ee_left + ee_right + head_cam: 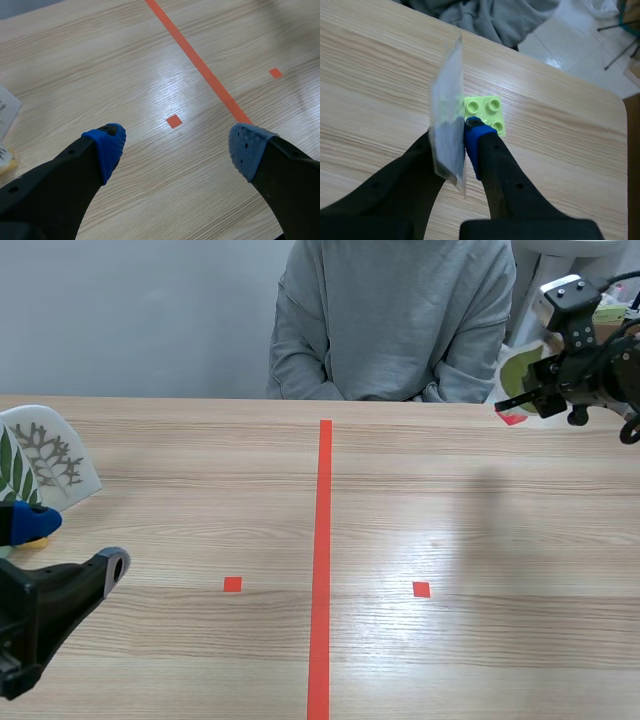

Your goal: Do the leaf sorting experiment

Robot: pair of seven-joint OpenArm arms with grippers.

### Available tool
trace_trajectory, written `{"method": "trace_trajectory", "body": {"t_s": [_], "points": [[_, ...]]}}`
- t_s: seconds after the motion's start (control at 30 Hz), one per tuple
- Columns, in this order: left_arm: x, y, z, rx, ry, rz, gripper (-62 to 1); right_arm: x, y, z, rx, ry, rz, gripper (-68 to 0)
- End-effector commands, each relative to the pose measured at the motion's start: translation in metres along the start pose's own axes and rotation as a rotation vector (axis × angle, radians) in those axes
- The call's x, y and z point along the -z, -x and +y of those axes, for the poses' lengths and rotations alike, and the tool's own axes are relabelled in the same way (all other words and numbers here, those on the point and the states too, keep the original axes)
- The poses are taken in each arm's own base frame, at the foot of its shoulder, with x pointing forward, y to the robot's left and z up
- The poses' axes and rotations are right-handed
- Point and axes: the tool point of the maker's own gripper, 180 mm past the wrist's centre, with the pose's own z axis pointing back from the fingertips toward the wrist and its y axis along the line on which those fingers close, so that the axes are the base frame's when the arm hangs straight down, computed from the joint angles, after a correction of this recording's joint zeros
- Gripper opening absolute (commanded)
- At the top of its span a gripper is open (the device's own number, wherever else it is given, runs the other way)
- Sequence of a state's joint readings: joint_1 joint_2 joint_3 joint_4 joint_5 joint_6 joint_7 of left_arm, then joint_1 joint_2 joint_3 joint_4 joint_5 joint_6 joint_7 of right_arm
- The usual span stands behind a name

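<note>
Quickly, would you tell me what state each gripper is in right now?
Left gripper: open, holding nothing.
Right gripper: shut on a laminated card, held on edge between its fingers.

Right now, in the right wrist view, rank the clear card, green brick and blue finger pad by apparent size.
1. clear card, held edge-on in the right gripper, nearest the camera.
2-3. green brick and blue finger pad: about alike, and the gripper hides part of the brick, so unranked.
</note>
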State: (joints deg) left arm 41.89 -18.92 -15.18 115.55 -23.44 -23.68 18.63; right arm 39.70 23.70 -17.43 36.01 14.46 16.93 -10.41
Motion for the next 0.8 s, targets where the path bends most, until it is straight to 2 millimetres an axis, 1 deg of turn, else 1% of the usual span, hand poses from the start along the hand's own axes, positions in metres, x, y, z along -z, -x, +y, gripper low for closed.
{"method": "trace_trajectory", "body": {"t_s": [0.0,0.1,0.17,0.3,0.43,0.57,0.77], "points": [[0.0,-0.009,0.0,-0.001,0.001,-0.032,-15.7,-0.001,-0.018,-0.02,0.029,0.05,-0.043,-65.8],[0.0,-0.009,0.0,-0.001,0.001,-0.032,-15.7,0.0,-0.008,-0.031,0.085,0.076,-0.018,-65.8],[0.0,-0.008,0.0,-0.001,0.001,-0.032,-15.7,0.001,0.003,-0.036,0.128,0.103,0.003,-65.8],[0.0,-0.009,0.0,-0.002,0.001,-0.032,-15.7,0.003,0.024,-0.038,0.193,0.129,0.047,-65.8],[0.0,-0.009,0.0,-0.002,0.001,-0.032,-15.7,0.001,0.038,-0.044,0.225,0.165,0.085,-65.8],[0.0,-0.009,0.0,-0.002,0.001,-0.032,-15.7,-0.001,0.056,-0.042,0.229,0.176,0.13,-65.9],[0.0,-0.009,0.0,-0.002,0.001,-0.032,-15.7,-0.004,0.077,-0.036,0.227,0.183,0.158,-65.9]]}}
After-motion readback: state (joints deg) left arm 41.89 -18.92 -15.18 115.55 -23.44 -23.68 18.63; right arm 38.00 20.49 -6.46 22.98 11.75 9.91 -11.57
